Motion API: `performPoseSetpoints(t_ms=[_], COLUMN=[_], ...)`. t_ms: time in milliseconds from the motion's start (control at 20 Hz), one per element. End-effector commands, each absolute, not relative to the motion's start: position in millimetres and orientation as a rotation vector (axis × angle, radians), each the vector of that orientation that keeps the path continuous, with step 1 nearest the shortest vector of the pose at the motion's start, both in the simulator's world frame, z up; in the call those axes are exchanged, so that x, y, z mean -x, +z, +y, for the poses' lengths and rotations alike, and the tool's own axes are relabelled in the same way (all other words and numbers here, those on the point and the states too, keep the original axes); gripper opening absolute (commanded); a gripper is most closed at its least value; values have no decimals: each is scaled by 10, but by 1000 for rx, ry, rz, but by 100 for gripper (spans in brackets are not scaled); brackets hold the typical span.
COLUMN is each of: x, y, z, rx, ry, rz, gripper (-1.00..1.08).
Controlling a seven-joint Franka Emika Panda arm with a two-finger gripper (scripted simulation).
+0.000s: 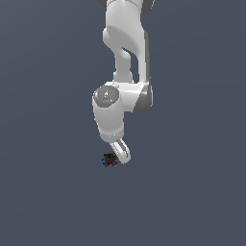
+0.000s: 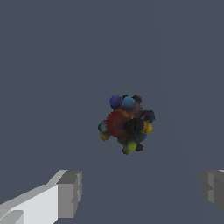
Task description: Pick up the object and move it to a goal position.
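The object is a tiny dark lump with red, blue, green and yellow specks, lying on the flat grey floor. In the wrist view the object sits beyond the two grey fingertips, roughly in line with the wide gap between them and touching neither. My white gripper hangs low over the floor, right beside the object on the exterior view's right. The gripper is open and empty.
The white arm comes down from the top of the exterior view. The plain grey floor surrounds the object on all sides, with no other objects in view.
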State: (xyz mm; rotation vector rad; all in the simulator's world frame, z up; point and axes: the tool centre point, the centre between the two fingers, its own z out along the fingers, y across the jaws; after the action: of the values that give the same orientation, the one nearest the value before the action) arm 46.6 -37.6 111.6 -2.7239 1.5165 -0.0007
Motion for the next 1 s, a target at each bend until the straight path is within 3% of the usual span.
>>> performPoseSetpoints(t_ms=[0, 950], x=[-486, -568], y=[1056, 800], z=[-416, -593], rx=[2667, 2378], ry=[1, 0], rz=[1622, 2052], gripper=[100, 100])
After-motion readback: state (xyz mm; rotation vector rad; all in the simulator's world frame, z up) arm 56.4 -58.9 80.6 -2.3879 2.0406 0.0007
